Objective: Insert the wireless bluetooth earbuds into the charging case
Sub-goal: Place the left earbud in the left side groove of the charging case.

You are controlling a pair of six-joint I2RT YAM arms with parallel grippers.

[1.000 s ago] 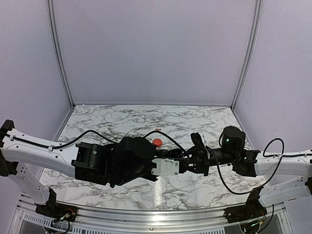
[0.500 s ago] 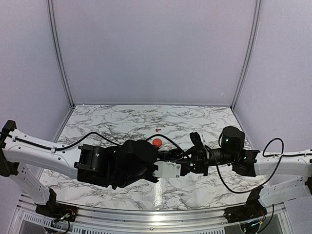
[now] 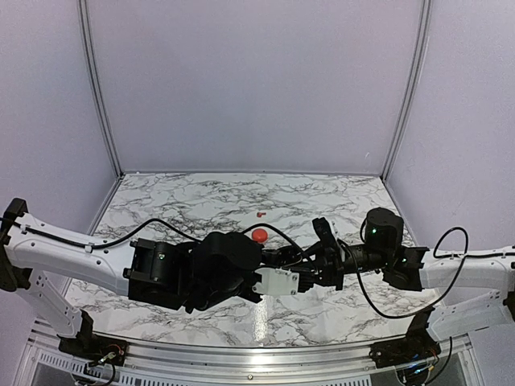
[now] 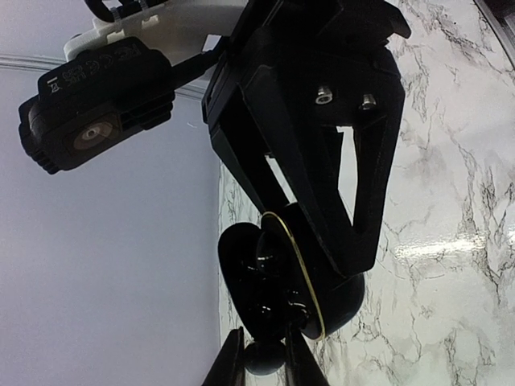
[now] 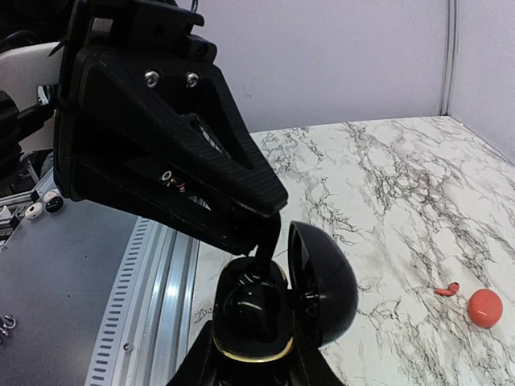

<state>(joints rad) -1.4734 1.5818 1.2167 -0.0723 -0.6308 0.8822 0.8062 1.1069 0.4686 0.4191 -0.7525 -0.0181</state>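
Observation:
The open black charging case [image 5: 251, 318] is held off the table, its lid [image 5: 323, 283] swung to the right. My right gripper [image 5: 253, 360] is shut on its base. My left gripper [image 4: 264, 355] is shut on a small black earbud [image 4: 265, 359], which hangs right at the rim of the case [image 4: 282, 281]. In the right wrist view the left fingers [image 5: 265, 245] reach down into the case's cavity. In the top view both grippers meet at about mid-table [image 3: 304, 267]. A tiny red earbud [image 5: 445, 288] lies on the marble beside a round red case [image 5: 485, 307].
The marble table [image 3: 201, 201] is walled in by pale panels on three sides. The red case [image 3: 259, 235] and red earbud [image 3: 261, 215] lie just behind the two arms. A ribbed metal rail [image 5: 153, 273] runs along the near edge. Cables loop over both wrists.
My left arm has edged a little to the right and nearer, bringing the earbud closer to the case. The right arm has hardly moved.

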